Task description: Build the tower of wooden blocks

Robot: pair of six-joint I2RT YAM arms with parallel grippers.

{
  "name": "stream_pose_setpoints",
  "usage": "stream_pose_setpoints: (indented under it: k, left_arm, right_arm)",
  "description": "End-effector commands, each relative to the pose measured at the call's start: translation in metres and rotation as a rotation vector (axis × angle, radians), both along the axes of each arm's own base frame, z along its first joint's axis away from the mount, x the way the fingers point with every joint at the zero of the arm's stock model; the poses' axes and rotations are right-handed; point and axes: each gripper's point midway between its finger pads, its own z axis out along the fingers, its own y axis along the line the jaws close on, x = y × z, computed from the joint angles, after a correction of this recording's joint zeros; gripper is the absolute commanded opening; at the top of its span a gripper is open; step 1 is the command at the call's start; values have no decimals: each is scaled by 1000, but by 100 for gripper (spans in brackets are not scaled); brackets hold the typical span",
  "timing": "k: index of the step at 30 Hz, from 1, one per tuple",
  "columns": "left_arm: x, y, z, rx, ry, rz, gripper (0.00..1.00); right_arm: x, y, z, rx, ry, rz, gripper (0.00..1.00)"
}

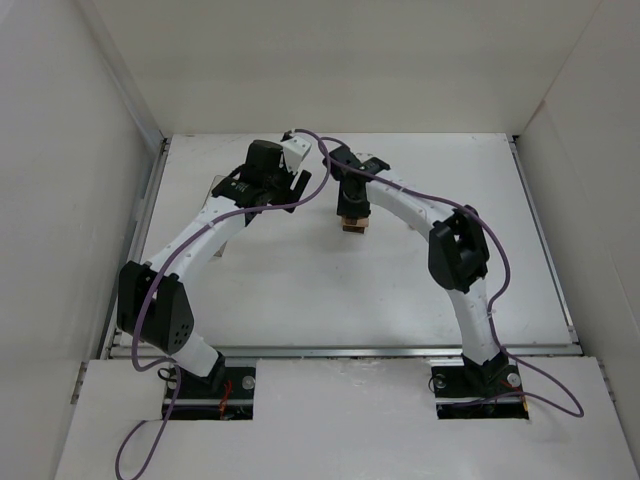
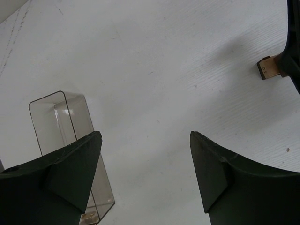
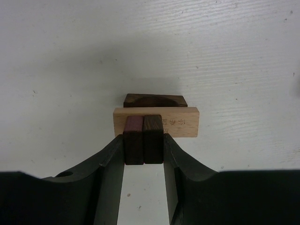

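Two small blocks, one reddish block (image 3: 134,140) and one brown block (image 3: 153,139), are pinched side by side between the narrowed jaws of the right gripper (image 3: 144,137), which holds both at once. They sit at the far long edge of the tan slab (image 3: 157,122), mid-table (image 1: 230,290). Whether their undersides touch the slab cannot be told. A dark base piece (image 3: 154,100) shows just beyond the slab's near edge and appears to lie under it. The left gripper (image 2: 145,137) hangs wide and empty, well apart from the stack and beside the clear box (image 2: 56,117). Assessment: the placing step is in hand and the tower is only begun. Risk one: the pair is held by side pressure alone, so the blocks may part or twist as the jaws release. Risk two: a landing on the slab's far margin, away from the base, could tip the slab. Risk three: opening fingers may brush the slab's edge and shift it.
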Motion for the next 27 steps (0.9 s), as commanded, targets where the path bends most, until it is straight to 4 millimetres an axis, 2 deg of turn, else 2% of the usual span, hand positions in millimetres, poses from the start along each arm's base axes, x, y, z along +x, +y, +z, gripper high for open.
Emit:
stream_pose_setpoints:
  k: [1, 7, 22, 27]
  left_arm:
    - [0, 2, 21, -36, -57, 6, 73]
    - [0, 2, 21, -36, -57, 6, 73]
    - [-1, 4, 17, -27, -51, 14, 73]
    - [-1, 4, 17, -27, -51, 14, 73]
  right_arm:
    - [2, 2, 10, -10, -22, -11, 30]
    - [3, -7, 13, -49, -39, -30, 30]
    - [2, -6, 8, -48, -27, -26, 30]
    - [4, -5, 6, -48, -27, -26, 36]
